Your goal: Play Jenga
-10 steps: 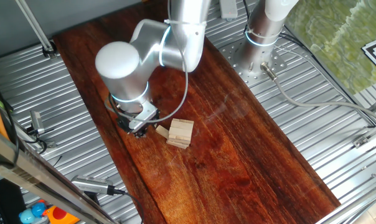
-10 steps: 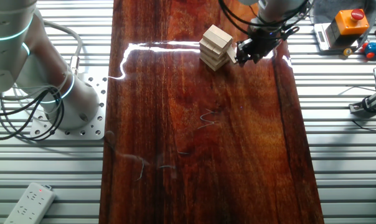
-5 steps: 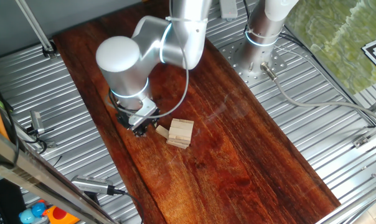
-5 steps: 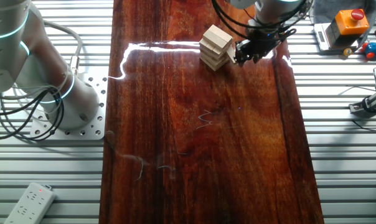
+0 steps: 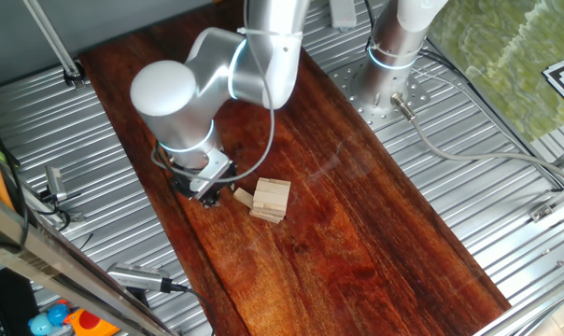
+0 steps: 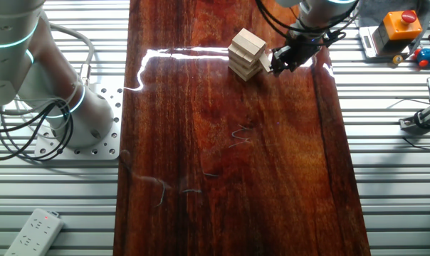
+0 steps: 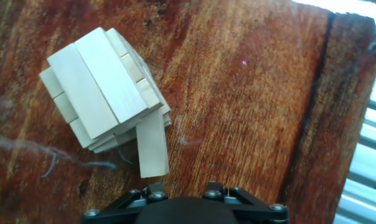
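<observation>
On the dark red-brown wooden board (image 5: 357, 215), near the middle of its width, sits the Jenga stack (image 5: 270, 200): a squat pile of pale wooden blocks in crosswise layers, its top layer turned a little askew from the ones below. From low on the stack one block (image 7: 152, 143) pokes out sideways toward the gripper (image 5: 205, 191), its inner end under the upper layers and its free end out over the board. From the other fixed view the same stack (image 6: 245, 52) stands near the far end of the board (image 6: 222, 178), with the gripper (image 6: 280, 60) just beside it on the side nearest the board's edge.

The pincer hangs low over the board, right next to the protruding block and level with the upper layers of the stack. From the hand view only the black base of the gripper (image 7: 188, 202) shows along the bottom edge, and the block's free end lies just ahead of it, slightly off to one side. The pincer is partly open, but I cannot tell whether it touches the block; the fingertips are hidden in every view.

Beyond the board's edge, an orange box with a red button (image 6: 398, 26) sits on the metal table.
</observation>
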Available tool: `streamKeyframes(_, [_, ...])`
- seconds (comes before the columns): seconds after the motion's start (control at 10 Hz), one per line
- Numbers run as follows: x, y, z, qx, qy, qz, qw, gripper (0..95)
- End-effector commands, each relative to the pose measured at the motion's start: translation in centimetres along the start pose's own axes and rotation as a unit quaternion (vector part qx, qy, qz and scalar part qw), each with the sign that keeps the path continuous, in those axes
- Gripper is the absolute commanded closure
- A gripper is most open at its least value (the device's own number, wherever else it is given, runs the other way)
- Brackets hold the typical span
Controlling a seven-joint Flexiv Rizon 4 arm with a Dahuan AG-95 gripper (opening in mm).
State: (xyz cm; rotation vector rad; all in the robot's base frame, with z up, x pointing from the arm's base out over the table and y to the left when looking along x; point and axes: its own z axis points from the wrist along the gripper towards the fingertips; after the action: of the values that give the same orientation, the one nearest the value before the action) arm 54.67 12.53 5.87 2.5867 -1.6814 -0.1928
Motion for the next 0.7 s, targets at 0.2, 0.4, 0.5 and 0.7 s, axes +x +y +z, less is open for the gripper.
streamKeyframes(0.2, [-0.04, 0.07, -0.03, 0.001, 0.005, 0.026, 0.9997, 57.0])
streamKeyframes(0.4, [-0.07, 0.06, -0.01, 0.003, 0.008, 0.065, 0.9979, 57.0])
streamKeyframes(0.5, [-0.07, 0.06, -0.01, 0.003, 0.012, 0.078, 0.9969, 57.0])
streamKeyframes(0.7, [-0.08, 0.06, -0.01, 0.005, 0.012, 0.122, 0.9924, 57.0])
